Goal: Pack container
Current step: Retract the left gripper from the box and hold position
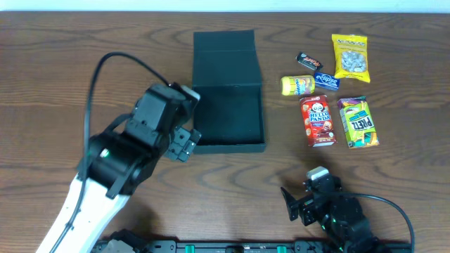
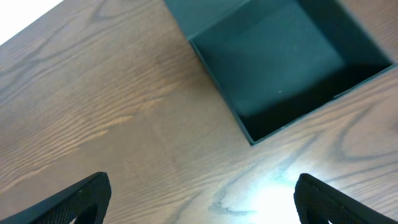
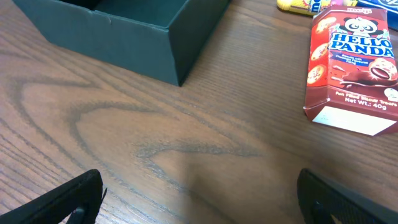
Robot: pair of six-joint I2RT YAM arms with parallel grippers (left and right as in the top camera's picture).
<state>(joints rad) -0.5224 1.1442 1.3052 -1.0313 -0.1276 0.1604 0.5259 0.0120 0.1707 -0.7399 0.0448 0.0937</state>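
The container (image 1: pixel 228 116) (image 2: pixel 280 68) (image 3: pixel 124 37) is a dark green, shallow, roughly square box, and it sits on the wooden table (image 1: pixel 63 63) a little left of centre, toward the far side. Its flat lid (image 1: pixel 225 48) is folded back and lies flat behind the tray, joined along the far edge. The inside shows only bare dark card.

To the right of the box, apart from it, lies a cluster of snacks: a red Hello Panda box (image 1: pixel 318 121) (image 3: pixel 351 68), a green-and-yellow box (image 1: pixel 358 123) just beside it, a yellow packet (image 1: pixel 298 85), a blue packet (image 1: pixel 326 80), a small dark bar (image 1: pixel 309 61) and a yellow bag (image 1: pixel 350 57) at the far right.

The left gripper (image 1: pixel 185 138) (image 2: pixel 202 199) hangs over the table just beside the box's near left corner, jaws spread wide with nothing between them. From above, the left arm's wrist covers part of the box's left wall.

The right gripper (image 1: pixel 304 190) (image 3: pixel 199 199) is low at the near edge of the table, on the near side of the Hello Panda box and well apart from it. Its jaws are also spread wide and hold nothing, with bare wood between them and the box's near right corner.
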